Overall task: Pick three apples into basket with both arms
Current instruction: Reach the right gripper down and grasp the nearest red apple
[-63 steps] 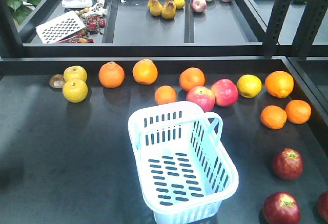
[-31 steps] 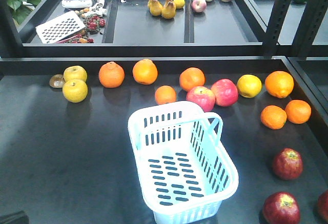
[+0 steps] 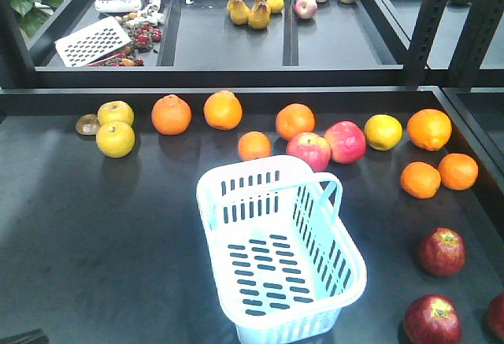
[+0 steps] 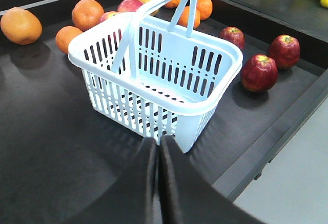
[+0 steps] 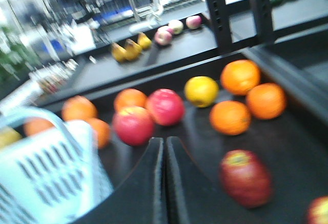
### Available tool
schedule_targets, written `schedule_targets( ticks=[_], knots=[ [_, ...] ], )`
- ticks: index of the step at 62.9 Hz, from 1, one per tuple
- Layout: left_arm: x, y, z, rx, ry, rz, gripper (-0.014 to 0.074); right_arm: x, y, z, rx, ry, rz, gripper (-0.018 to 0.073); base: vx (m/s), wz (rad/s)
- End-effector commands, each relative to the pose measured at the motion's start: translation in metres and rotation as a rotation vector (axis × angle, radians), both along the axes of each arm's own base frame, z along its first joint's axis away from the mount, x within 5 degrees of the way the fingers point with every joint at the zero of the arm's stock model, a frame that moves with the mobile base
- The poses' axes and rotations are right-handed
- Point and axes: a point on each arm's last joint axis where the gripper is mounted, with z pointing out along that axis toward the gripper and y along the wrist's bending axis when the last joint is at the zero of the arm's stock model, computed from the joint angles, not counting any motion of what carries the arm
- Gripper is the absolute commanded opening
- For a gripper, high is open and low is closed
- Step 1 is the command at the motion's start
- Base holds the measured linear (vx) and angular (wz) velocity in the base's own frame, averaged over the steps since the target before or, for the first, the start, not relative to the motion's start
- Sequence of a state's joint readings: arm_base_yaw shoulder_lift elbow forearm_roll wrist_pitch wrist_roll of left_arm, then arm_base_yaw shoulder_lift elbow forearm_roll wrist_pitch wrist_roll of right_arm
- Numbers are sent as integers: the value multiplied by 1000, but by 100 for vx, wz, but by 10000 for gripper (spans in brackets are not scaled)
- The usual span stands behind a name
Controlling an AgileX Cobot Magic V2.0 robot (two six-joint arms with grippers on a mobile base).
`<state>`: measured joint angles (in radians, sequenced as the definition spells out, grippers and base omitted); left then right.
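My left hand (image 4: 158, 149) and right hand (image 5: 164, 149) are both pinched narrow, holding nothing. A dark bit of arm (image 3: 20, 338) just crept into the bottom corner. The apples (image 3: 441, 251) wait right of the empty basket (image 3: 252, 167) on the worktop (image 3: 102, 234). I think picking is only starting.

place: shop-like produce display | cues: black tray shelves (image 3: 79, 242), loose oranges (image 3: 172, 114), shopping basket (image 3: 252, 164), slotted uprights (image 3: 431, 21)

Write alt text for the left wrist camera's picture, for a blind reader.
An empty pale blue basket with its handle raised stands on a dark table, seen over the shut left claw. Three dark red apples lie on the picture's right, oranges behind the basket.
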<state>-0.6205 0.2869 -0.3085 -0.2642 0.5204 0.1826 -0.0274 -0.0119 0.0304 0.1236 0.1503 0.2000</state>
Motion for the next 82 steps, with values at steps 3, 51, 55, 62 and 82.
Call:
schedule_targets(
  ticks=[3, 51, 55, 62, 82],
  knots=[
    [3, -1, 14, -65, -60, 17, -8, 0, 0, 7, 208, -110, -8, -8, 0, 0],
    [3, -1, 15, -66, -60, 17, -8, 23, 6, 137, -85, 456, 108, 9, 0, 0],
    [3, -1, 15, -66, -60, 17, -8, 36, 3, 141, -127, 523, 96, 9, 0, 0],
    [3, -1, 15, -66, -60, 17, -8, 57, -1, 138, -172, 588, 83, 9, 0, 0],
    [3, -1, 15, -66, -60, 17, -8, 111, 0, 112, -238, 897, 187, 377, 0, 0]
  ],
)
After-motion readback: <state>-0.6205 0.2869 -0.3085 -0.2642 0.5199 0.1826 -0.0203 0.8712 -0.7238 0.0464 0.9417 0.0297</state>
